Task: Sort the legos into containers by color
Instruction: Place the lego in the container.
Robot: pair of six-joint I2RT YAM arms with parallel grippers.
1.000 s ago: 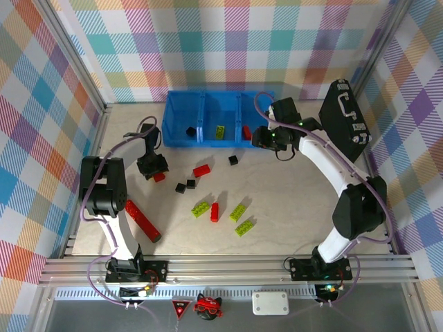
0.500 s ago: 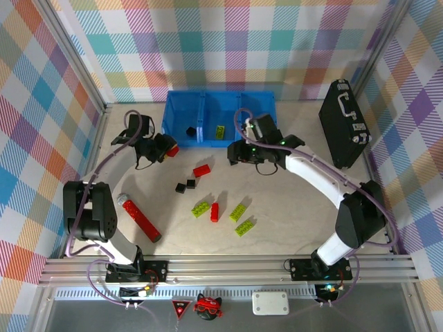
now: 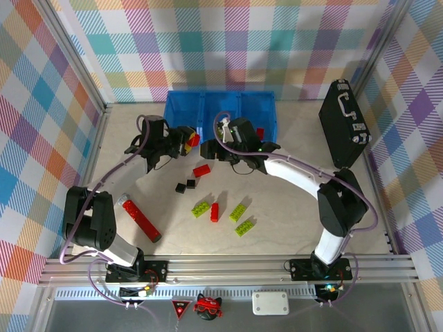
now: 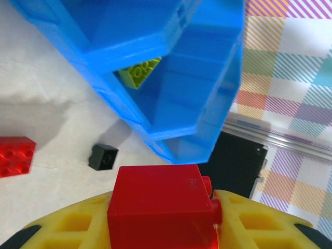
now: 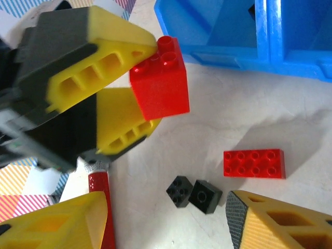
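— What's the setting?
— A pale surface (image 3: 297, 187) boxed in by pastel-checked walls (image 3: 228, 41). Three joined blue bins (image 3: 181, 111) sit at the upper centre of the overhead view, and a black case (image 3: 344, 123) stands at the upper right.
— And the left hand?
— The left hand (image 3: 189, 140) is just in front of the leftmost bin, clamped on a square red brick (image 3: 194, 139). Its yellow fingers (image 4: 67, 231) press on both sides.
— The right one?
— The right hand (image 5: 166, 210) is beside it, near the front wall of the bins, spread wide and holding nothing.
— What's in the bins?
— A lime brick (image 4: 139, 74) lies in the middle bin and a small red brick (image 3: 260, 133) in the right one.
— And loose?
— A flat red brick (image 3: 201, 170) and two black bricks (image 3: 181, 187) lie close below the hands. Lower, at mid-frame, three green bricks (image 3: 240, 211) and an upright red brick (image 3: 214, 211) are grouped. A long red bar (image 3: 142, 220) lies at the lower left.
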